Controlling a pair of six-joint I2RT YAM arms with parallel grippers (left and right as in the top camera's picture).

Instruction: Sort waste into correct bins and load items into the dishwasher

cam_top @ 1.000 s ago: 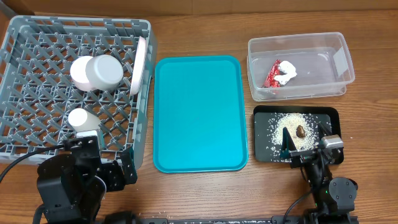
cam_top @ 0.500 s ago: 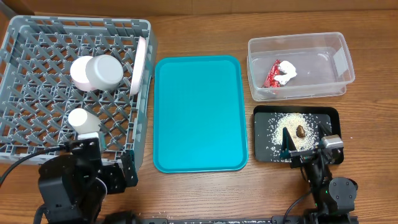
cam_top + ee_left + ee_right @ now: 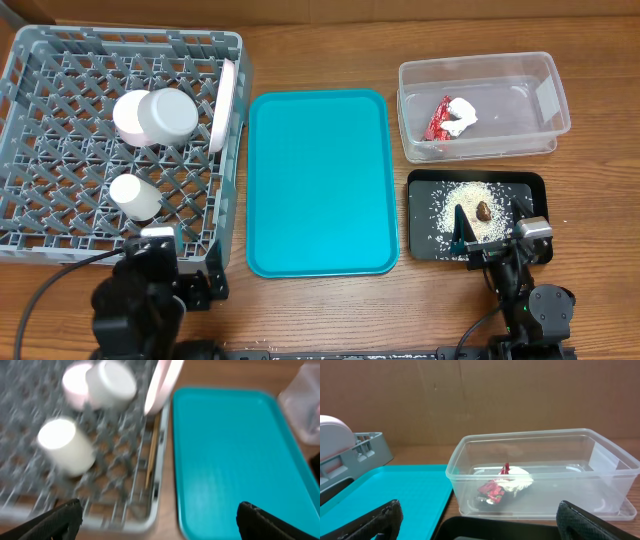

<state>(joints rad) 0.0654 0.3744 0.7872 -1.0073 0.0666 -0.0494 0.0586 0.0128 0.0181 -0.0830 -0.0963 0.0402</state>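
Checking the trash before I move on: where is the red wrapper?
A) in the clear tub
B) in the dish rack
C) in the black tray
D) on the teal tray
A: the red wrapper lies inside the clear tub, beside a white paper wad.

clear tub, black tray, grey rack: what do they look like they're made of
Clear rectangular tub: thin transparent plastic, glossy; you can see straight through its walls.
Shallow black rectangular tray: probably plastic, smooth, with a slight sheen along the rim.
Large grey lattice dish rack: moulded plastic by its look, matte, with an openwork grid floor and walls.
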